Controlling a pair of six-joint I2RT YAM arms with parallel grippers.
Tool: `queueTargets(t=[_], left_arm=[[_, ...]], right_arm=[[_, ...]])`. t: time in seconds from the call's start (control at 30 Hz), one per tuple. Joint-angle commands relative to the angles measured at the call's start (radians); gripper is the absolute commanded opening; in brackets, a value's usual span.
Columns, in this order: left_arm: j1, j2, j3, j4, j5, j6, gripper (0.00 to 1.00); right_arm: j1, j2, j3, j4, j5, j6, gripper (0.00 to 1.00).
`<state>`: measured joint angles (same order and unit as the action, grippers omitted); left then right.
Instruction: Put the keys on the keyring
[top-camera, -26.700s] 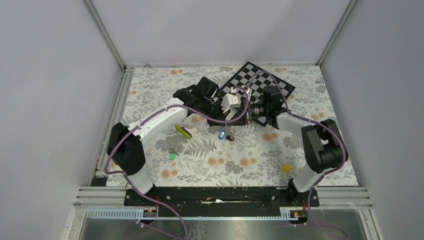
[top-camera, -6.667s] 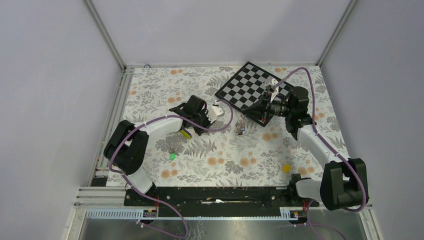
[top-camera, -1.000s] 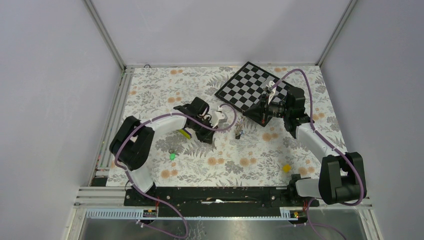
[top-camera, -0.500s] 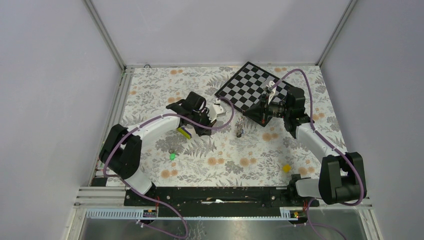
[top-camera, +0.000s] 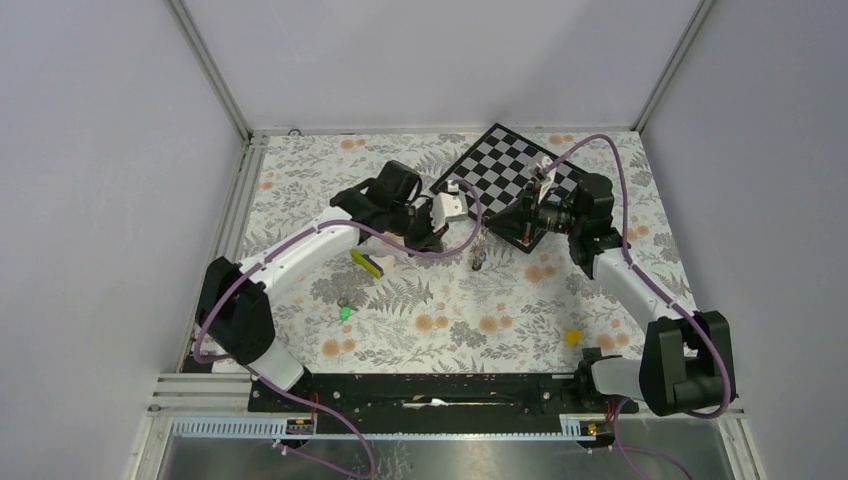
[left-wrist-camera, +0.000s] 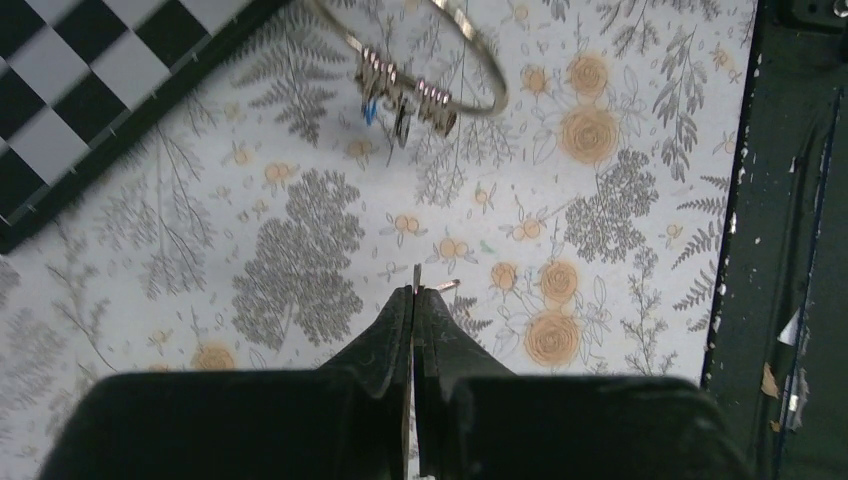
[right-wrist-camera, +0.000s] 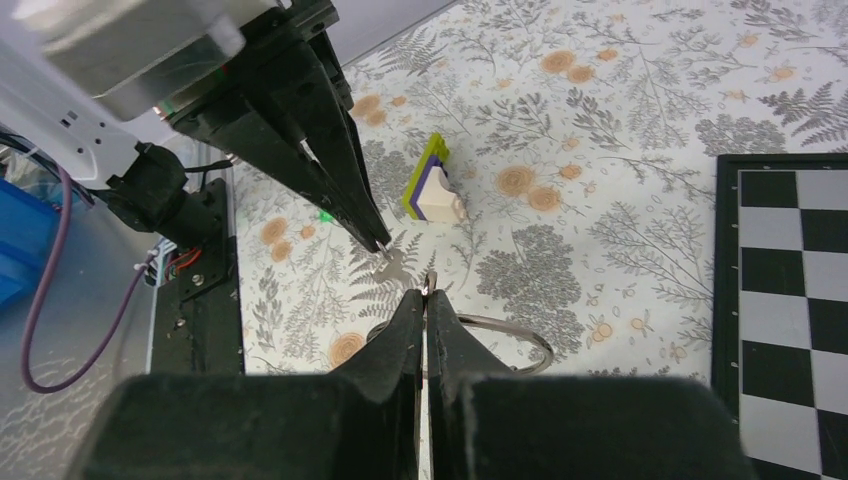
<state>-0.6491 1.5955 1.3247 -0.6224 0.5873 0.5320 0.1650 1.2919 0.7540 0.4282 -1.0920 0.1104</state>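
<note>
Keyring (top-camera: 480, 250) pinched in right gripper (right-wrist-camera: 426, 296), beside checkerboard (top-camera: 492, 178) edge; left gripper (left-wrist-camera: 414, 295) near

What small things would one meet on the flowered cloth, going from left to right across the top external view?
green key → wedge block → keyring → yellow cube

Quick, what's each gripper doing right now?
Left gripper: closed, pinching what looks like a small key.
Right gripper: closed on the keyring.
</note>
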Motion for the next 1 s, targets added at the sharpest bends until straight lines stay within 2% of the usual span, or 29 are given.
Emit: queueTargets(t=[0.0,0.1,0.3,0.6,0.97], left_arm=[[-0.038,-0.093,0.034,0.137,-0.019,0.049,0.00],[-0.047,-0.104,0.059,0.171,-0.039,0.054,0.00],[-0.090,-0.083,0.176,0.073,-0.110,0.066,0.00],[-0.202,-0.138,0.112,0.090,-0.362,0.171,0.00],[-0.251,-0.189,0.040,0.127,-0.477,0.226,0.00]], right_arm=[[0.044,-0.048,0.023,0.052,0.015,0.058,0.00],[0.073,-0.043,0.033,0.032,0.023,0.058,0.00],[0.126,-0.023,0.049,0.014,0.014,0.061,0.00],[0.131,-0.010,0.028,0.101,-0.001,0.150,0.00],[0.131,0.005,0.018,0.155,-0.006,0.210,0.00]])
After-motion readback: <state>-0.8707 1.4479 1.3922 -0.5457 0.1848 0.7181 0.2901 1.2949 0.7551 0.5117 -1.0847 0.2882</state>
